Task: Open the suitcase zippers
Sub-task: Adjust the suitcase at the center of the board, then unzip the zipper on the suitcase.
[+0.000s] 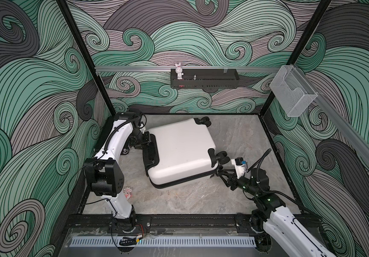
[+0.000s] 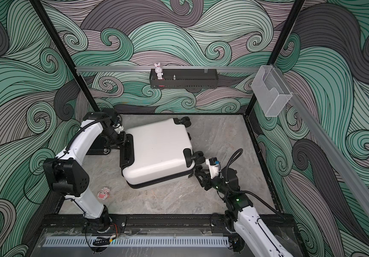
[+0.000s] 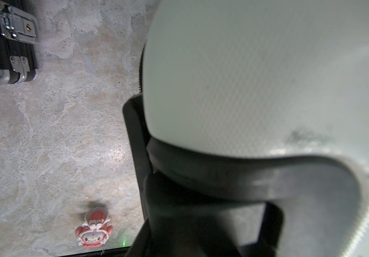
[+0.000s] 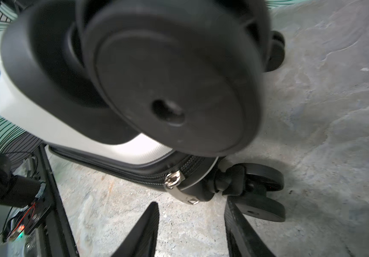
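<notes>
Far left in both top views, a black briefcase (image 2: 96, 144) with metal latches lies under the left arm, at about 9 o'clock from the centre of the stone-patterned table (image 1: 234, 138). A small pink toy figure (image 1: 128, 193) sits on the table at 7 o'clock, near that arm's lower joint.

The left gripper (image 1: 148, 142) reaches the 9 o'clock edge of the white suitcase (image 1: 183, 151), at its black handle panel (image 1: 151, 153). Its wrist view is filled by blurred white shell and dark shapes. Its jaws stand partly open, but whether they grip anything cannot be told.

The suitcase lies flat at mid-table, skewed, with its wheels (image 1: 221, 155) pointing to 3 o'clock. The black zipper band (image 1: 185, 180) runs along its 6 o'clock side between the two shells.

At the case's 4 o'clock corner, low over the table, the right gripper (image 1: 220, 173) faces the seam below a wheel. Its wrist view shows the fingers (image 4: 150, 222) spread well apart and holding nothing. The silver zipper pull (image 4: 180, 189) hangs from the band just ahead of the gap, clear of both tips.
</notes>
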`<state>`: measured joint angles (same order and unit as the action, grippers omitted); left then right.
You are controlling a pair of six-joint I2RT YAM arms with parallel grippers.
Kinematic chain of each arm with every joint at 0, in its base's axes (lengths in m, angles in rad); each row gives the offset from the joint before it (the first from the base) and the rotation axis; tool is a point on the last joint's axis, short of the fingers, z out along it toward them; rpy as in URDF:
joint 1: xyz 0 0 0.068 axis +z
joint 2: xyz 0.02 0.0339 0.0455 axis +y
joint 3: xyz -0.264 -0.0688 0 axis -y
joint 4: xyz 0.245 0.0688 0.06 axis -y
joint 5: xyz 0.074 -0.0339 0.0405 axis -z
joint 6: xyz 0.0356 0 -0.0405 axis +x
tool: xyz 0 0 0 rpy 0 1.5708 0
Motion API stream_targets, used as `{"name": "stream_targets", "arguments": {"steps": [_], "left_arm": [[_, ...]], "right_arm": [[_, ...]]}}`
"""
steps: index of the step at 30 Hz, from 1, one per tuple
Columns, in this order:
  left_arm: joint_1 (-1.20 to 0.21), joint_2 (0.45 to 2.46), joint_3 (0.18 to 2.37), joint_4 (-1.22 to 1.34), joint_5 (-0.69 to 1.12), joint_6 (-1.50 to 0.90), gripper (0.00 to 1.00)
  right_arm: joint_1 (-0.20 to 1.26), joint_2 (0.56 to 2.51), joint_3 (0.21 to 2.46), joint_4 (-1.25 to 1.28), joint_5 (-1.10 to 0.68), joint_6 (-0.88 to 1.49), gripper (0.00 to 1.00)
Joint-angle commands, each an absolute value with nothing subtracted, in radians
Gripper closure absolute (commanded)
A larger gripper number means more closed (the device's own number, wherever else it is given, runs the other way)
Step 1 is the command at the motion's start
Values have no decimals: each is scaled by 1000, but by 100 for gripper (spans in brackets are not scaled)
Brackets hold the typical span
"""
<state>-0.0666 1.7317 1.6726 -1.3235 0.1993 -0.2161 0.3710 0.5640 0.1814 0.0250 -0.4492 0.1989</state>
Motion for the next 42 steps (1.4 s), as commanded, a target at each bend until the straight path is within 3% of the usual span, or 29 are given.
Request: {"name": "stream_targets", "arguments": {"steps": [1, 8, 17, 30, 35, 42], "left_arm": [[-57, 1751, 1719, -1337, 231, -181, 86], [-55, 1753, 1719, -1337, 254, -183, 87], [-55, 1727, 1700, -1328, 288, -183, 88], [-56, 1700, 1676, -1329, 290, -178, 89], [-54, 1692, 1680, -1333, 270, -171, 89], [-51, 1662, 1664, -1348, 224, -128, 92]], "right_arm": [[428, 574, 162, 93, -406, 129, 50], [486, 612, 156, 128, -278, 113, 50], [514, 781, 192, 239, -254, 53, 56], [531, 708, 163, 284, -169, 31, 93], [531, 633, 134, 252, -136, 62, 100], [498, 622, 145, 205, -47, 143, 100]]}}
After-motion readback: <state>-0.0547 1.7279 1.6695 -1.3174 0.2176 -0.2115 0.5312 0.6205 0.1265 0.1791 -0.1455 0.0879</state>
